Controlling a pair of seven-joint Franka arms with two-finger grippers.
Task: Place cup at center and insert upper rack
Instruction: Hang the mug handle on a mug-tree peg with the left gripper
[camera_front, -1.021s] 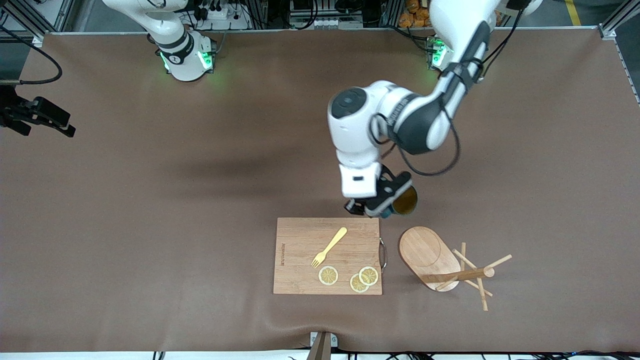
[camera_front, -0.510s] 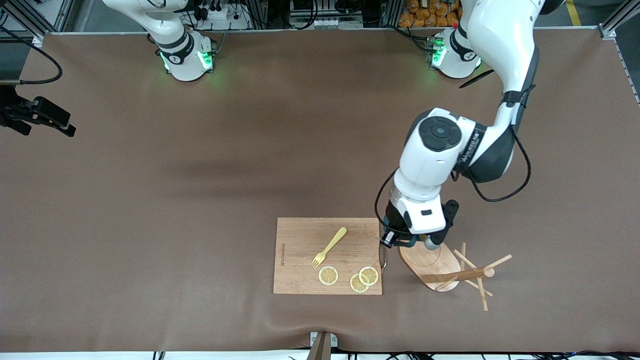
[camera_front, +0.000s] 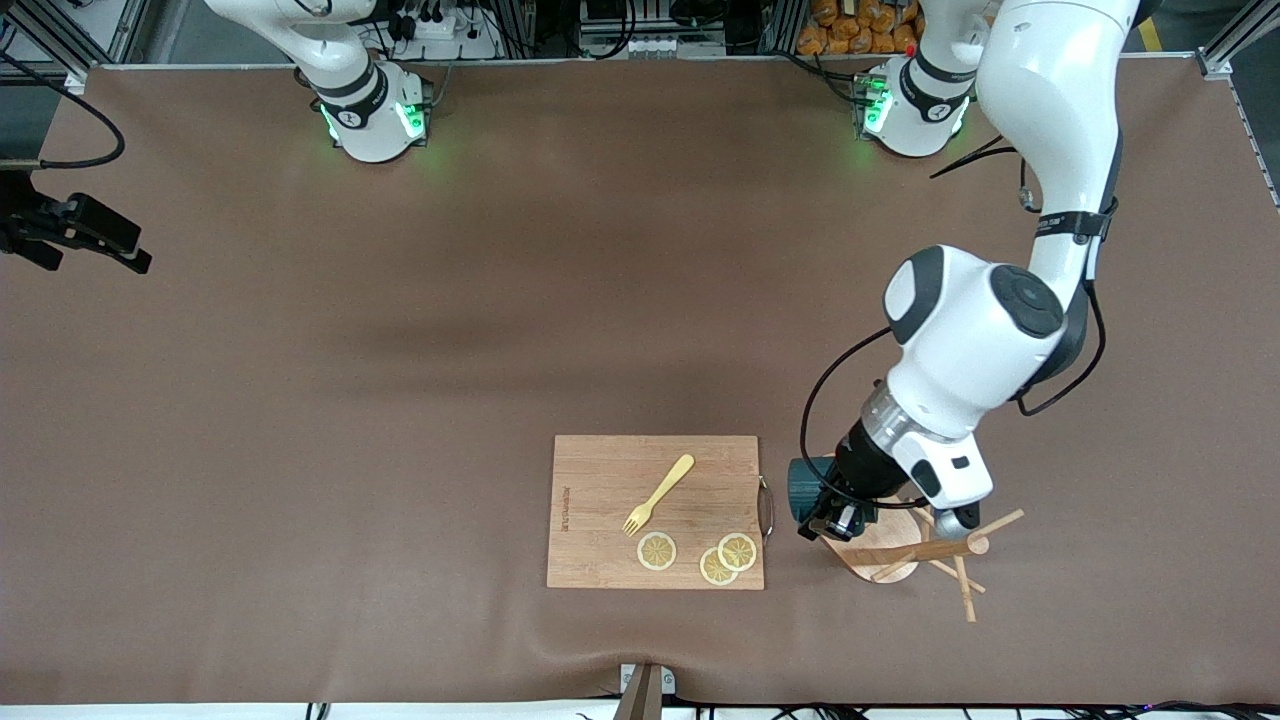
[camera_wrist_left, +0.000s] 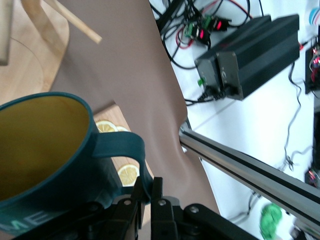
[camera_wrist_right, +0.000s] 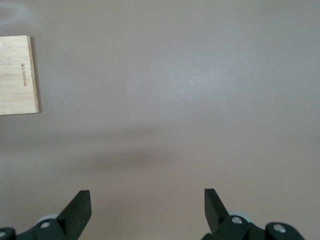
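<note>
We see the cup (camera_front: 806, 486) up in the air, pinched by the left pincer (camera_front: 832, 515), tipped on its side over the gap between the board (camera_front: 600, 520) and the rack (camera_front: 905, 545). In the left wrist view the cup (camera_wrist_left: 45, 150) fills the lower left of the frame, its yellowish inside toward the camera and its handle (camera_wrist_left: 122, 150) sticking out above the pincer's dark body.

The rack lies toppled on the bench (camera_front: 400, 400), its oval base (camera_front: 885, 555) partly under the left arm's wrist and its post and pegs (camera_front: 960, 560) pointing to about 3 o'clock from the base. It sits at 3 o'clock from the board, just beside it.

On the board we spot a yellow fork (camera_front: 658, 494) and three lemon slices (camera_front: 718, 558), which sit nearer the front camera than the fork.

The right pincer (camera_wrist_right: 147, 210) hangs spread wide and empty over bare bench, waiting, with a board corner (camera_wrist_right: 17, 75) showing in its wrist view. In the front view it shows only as a dark shape (camera_front: 70, 232) at the 9 o'clock edge.
</note>
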